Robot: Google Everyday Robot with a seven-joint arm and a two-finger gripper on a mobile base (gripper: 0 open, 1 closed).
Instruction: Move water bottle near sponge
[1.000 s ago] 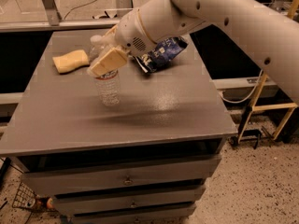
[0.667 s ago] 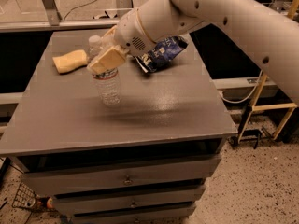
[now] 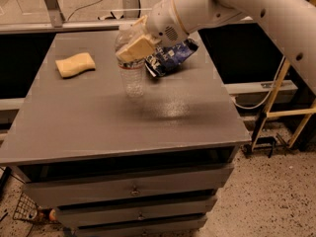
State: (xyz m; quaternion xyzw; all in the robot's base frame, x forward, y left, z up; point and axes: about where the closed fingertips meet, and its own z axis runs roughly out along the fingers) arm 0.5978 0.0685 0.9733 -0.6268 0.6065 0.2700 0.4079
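Observation:
The water bottle (image 3: pixel 132 75) is clear and ribbed, and it stays upright over the middle of the grey table (image 3: pixel 98 127). My gripper (image 3: pixel 134 46) is shut on its upper part, with the tan fingers (image 3: pixel 139 47) below the cap and neck. The pale yellow sponge (image 3: pixel 75 64) lies flat on the table's left side, well to the left of the bottle and apart from it. Whether the bottle's base touches the table or hangs just above it cannot be told.
A dark blue snack bag (image 3: pixel 172 57) lies just right of the bottle, behind my gripper. The white arm (image 3: pixel 237 9) reaches in from the upper right. The table has drawers below its front edge. A wooden frame (image 3: pixel 276 112) stands to the right.
My gripper has carried the bottle to the right, closer to the snack bag. The sponge and the bag have not moved.

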